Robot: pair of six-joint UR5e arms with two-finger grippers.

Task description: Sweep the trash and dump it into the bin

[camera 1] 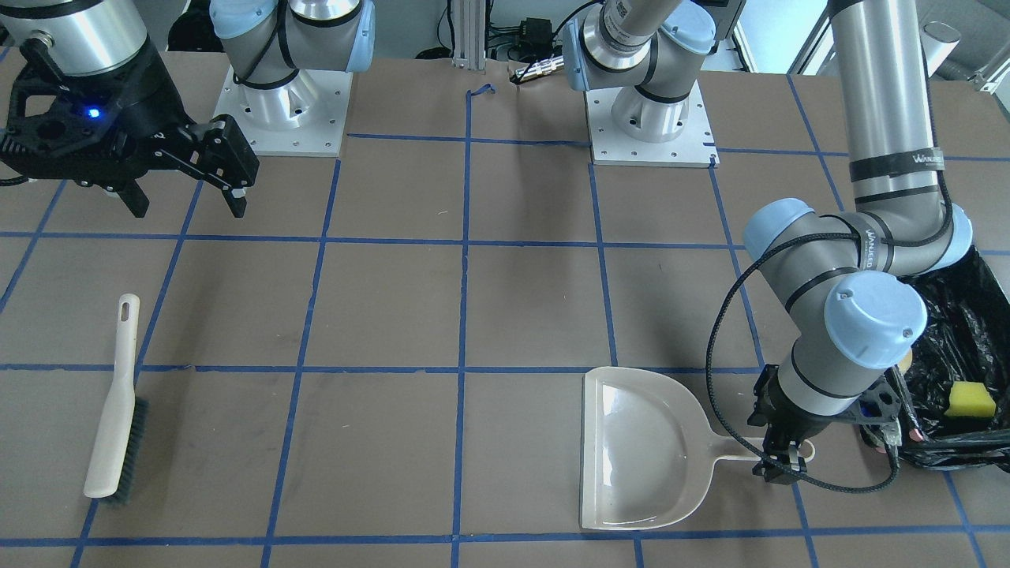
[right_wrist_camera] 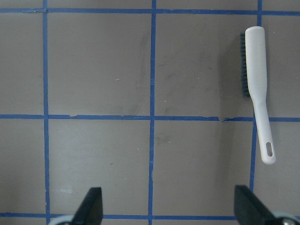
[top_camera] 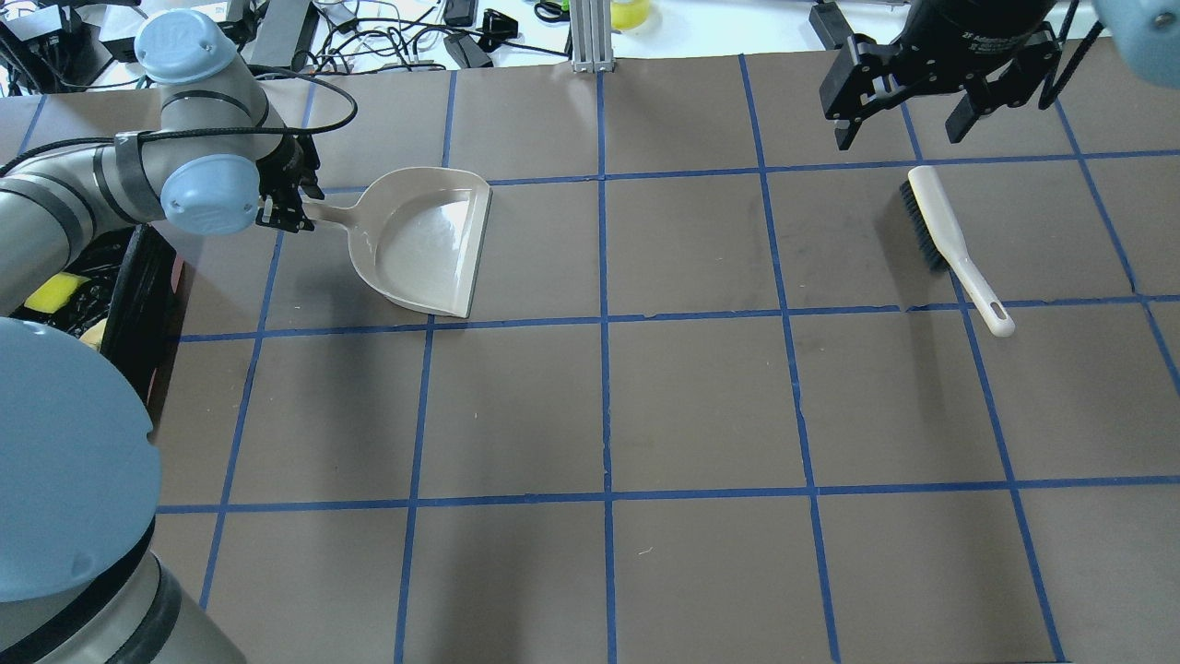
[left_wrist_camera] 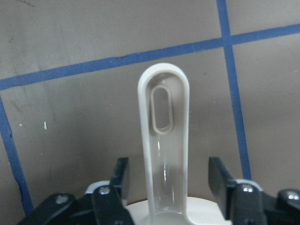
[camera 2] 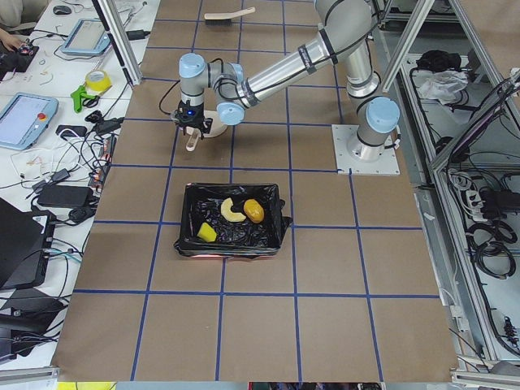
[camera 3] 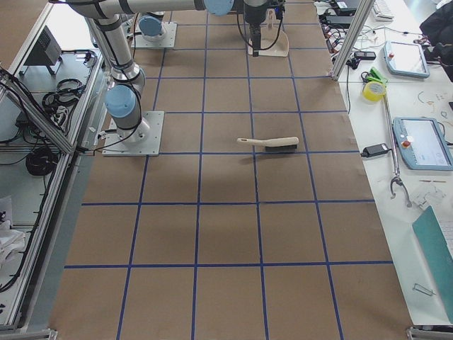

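Nearest your side of the tabletop (camera 1: 394,308), the beige brush (camera 1: 118,402) lies flat. Its bristles stick out to one side and its handle end points toward the robot.

Same row, toward the robot's left: the dustpan (camera 1: 643,450) sits flat, mouth toward the table's middle, handle toward the bin (camera 1: 974,315).

The left hand (camera 1: 781,465) is low over the dustpan's handle end. In the wrist view its fingers (left_wrist_camera: 121,174) stand apart on either side of the handle, with tabletop showing in both gaps. It is straddling the handle, not clamped on it.

The bin is just beside that hand, on the robot's left. All the trash is inside, on the black liner:
- The croissant (camera 2: 231,211) and brown lump (camera 2: 253,210) are side by side.
- The yellow sponge (camera 2: 207,232) is in a corner, a little apart from them.

Farthest from you, the right hand (camera 1: 188,203) hangs above the tabletop well out from its arm's base. Its fingers are spread wide with nothing between them, and it is well apart from the brush.
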